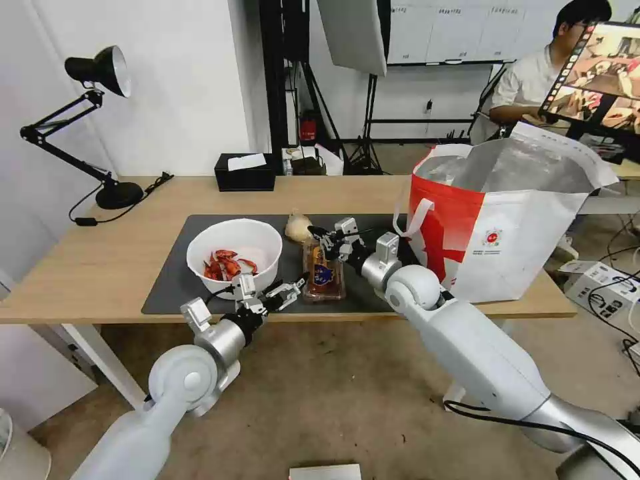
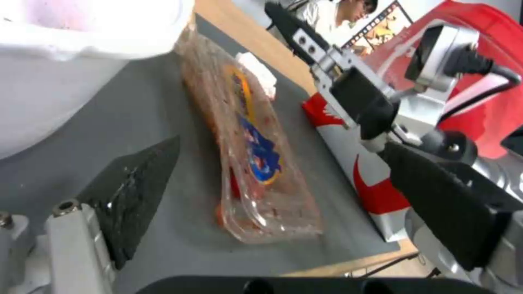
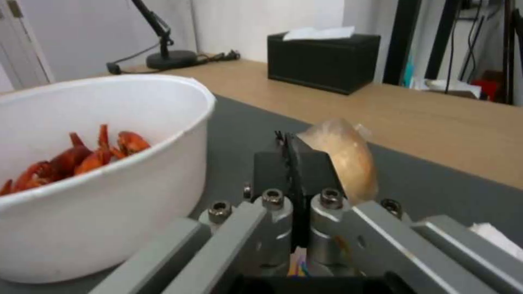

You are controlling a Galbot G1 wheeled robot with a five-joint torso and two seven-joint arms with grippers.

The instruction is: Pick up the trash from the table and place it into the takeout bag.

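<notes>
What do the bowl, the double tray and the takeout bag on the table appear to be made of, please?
The white bowl looks like matte plastic or foam: thick, opaque, with a rounded rim. The double tray seems thin clear plastic: glossy, see-through, with a printed label. The takeout bag looks like coated woven fabric with a crinkled silver foil lining; its handles seem webbing.

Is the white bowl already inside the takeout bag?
No, the white bowl of red shells sits on the grey mat, beside the takeout bag.
</notes>
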